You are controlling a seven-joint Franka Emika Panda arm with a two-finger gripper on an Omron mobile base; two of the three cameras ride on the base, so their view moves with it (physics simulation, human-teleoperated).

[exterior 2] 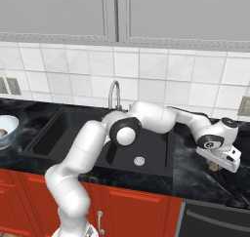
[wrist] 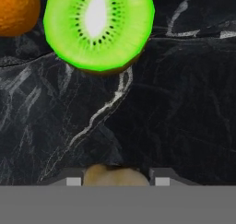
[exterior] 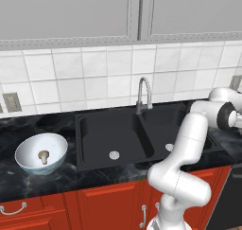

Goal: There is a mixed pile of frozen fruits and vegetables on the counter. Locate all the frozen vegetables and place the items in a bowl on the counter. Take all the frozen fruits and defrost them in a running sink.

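Gripper (wrist: 115, 180) low over the black counter (wrist: 184, 117) right of the sink (exterior: 113, 134), fingers astride a tan mushroom (wrist: 116, 177) (grip unclear), kiwi half (wrist: 99, 27) and orange (wrist: 16, 8) beyond, another mushroom (exterior: 43, 155) in the bowl (exterior: 28, 165)

Both base views look down over the sink (exterior: 116, 139) from opposite sides — hand view hovers close above counter (wrist: 184, 103).

My arm (exterior: 189, 148) rises at lower right and bends across the sink's (exterior: 137, 134) right basin toward the picture's right edge. On the black surface (exterior: 28, 181) left of the sink stands the bowl (exterior: 29, 151), a tan mushroom (exterior: 43, 155) inside. The faucet (exterior: 144, 94) curves behind the sink.
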